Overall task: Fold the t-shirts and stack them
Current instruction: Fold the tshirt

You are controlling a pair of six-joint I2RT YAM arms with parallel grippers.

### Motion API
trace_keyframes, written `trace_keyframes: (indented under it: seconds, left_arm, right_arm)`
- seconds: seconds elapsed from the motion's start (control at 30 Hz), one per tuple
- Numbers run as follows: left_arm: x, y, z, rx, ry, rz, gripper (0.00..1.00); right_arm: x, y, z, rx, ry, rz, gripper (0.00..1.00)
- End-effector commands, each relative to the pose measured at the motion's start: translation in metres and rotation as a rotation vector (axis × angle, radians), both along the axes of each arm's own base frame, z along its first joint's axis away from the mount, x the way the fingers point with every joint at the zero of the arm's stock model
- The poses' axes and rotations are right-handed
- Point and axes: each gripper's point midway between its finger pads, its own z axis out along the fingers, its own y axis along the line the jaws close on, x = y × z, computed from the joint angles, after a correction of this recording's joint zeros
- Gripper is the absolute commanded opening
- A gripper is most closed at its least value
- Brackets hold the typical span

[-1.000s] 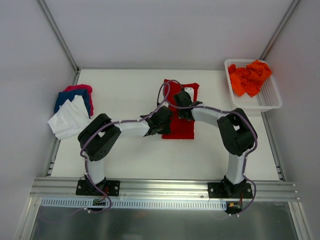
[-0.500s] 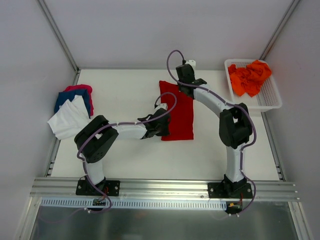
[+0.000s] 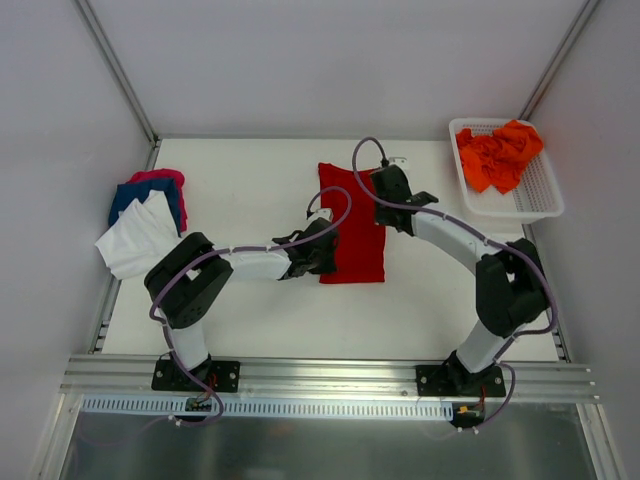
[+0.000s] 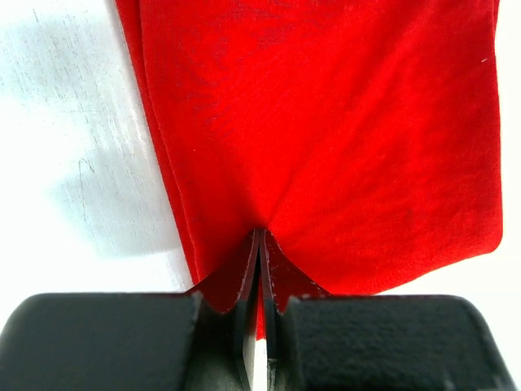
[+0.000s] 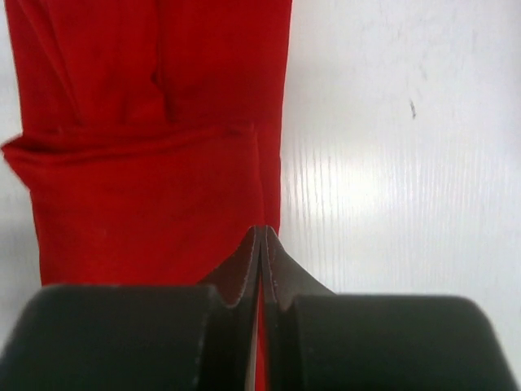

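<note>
A deep red t-shirt (image 3: 355, 235) lies mid-table as a long flat folded strip; it also shows in the left wrist view (image 4: 326, 122) and the right wrist view (image 5: 146, 163). My left gripper (image 3: 326, 248) is shut on its near left corner, and the cloth puckers at the tips (image 4: 260, 235). My right gripper (image 3: 383, 195) is shut with its tips (image 5: 262, 232) above the shirt's right edge; the cloth there lies flat. Folded pink (image 3: 155, 178), blue (image 3: 140, 195) and white (image 3: 138, 240) t-shirts lie stacked at the far left. Orange t-shirts (image 3: 500, 155) fill the basket.
The white mesh basket (image 3: 538, 198) stands at the back right corner. Grey walls and metal rails border the table on the left, back and right. A cable loops above the right wrist.
The right gripper swung to the shirt's far end, spreading the cloth into a long strip, then came back above its right edge. The left gripper stayed pinching the near left corner.
</note>
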Motion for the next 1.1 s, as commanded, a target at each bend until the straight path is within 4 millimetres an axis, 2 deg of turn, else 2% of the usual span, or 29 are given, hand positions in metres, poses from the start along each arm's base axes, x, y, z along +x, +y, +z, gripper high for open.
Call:
trace_keyframes:
  seconds: [0.0, 0.23, 0.43, 0.73, 0.9, 0.97, 1.03, 1.07]
  left_arm:
    - [-0.013, 0.014, -0.004, 0.056, 0.022, -0.007, 0.00]
    - [-0.016, 0.014, -0.008, 0.061, 0.029, -0.010, 0.00]
    - [-0.017, 0.013, -0.011, 0.068, 0.031, -0.018, 0.00]
    - [-0.023, 0.016, -0.019, 0.083, 0.048, -0.029, 0.00]
    - [-0.045, 0.019, -0.027, 0.102, 0.066, -0.042, 0.00]
    - [-0.063, 0.021, -0.031, 0.119, 0.067, -0.049, 0.00]
    - [-0.083, 0.030, -0.041, 0.151, 0.083, -0.054, 0.00]
    - [-0.090, 0.031, -0.040, 0.144, 0.091, -0.039, 0.00]
  right_arm:
    - [-0.023, 0.007, 0.002, 0.091, -0.005, 0.004, 0.00]
    - [-0.057, 0.023, -0.035, 0.146, 0.073, 0.035, 0.00]
    - [-0.074, 0.034, -0.060, 0.134, 0.115, 0.051, 0.00]
    - [-0.099, 0.038, -0.082, 0.117, 0.164, 0.052, 0.00]
    - [-0.137, 0.042, -0.095, 0.059, 0.202, 0.066, 0.00]
    - [-0.156, 0.051, -0.099, 0.061, 0.217, 0.086, 0.00]
    - [-0.174, 0.048, -0.108, 0.039, 0.230, 0.082, 0.00]
    - [-0.187, 0.055, -0.110, 0.034, 0.234, 0.112, 0.01]
